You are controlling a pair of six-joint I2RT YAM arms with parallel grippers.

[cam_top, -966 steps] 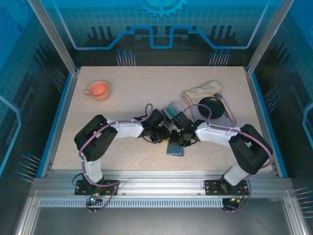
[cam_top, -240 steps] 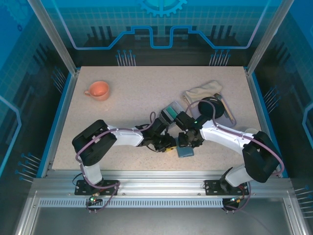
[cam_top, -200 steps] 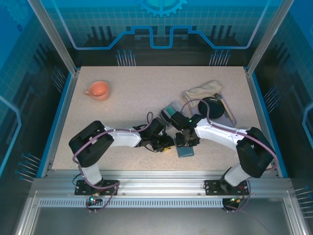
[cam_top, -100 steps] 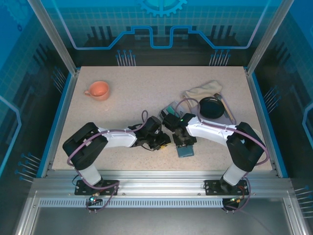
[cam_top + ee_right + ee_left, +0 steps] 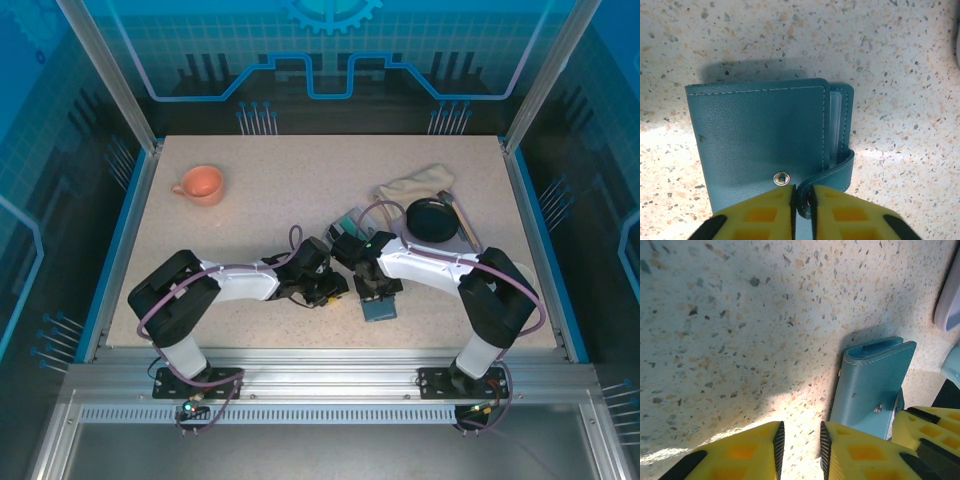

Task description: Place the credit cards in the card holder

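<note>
Currently my right end effector [image 5: 801,198] is closing on the snap strap [image 5: 838,169] of the folded card holder [image 5: 760,132] on the counter [image 5: 790,30]. My left end effector [image 5: 799,440] stands slightly parted, empty. Step judged: opening; next, draw the strap back.

Bright overhead light, sharp pics, some hot spots.
Top view: tabletop [image 5: 250,200] evenly lit, surrounds dim & blue-tinted, soft shadows under the arms. Left wrist: glare patch on tabletop just ahead of left pincer [image 5: 799,442], near fingers soft-focus, card holder [image 5: 870,385] casts a soft shadow. Right wrist: stitching crisp, shadow above card holder, bright patches either side.
</note>
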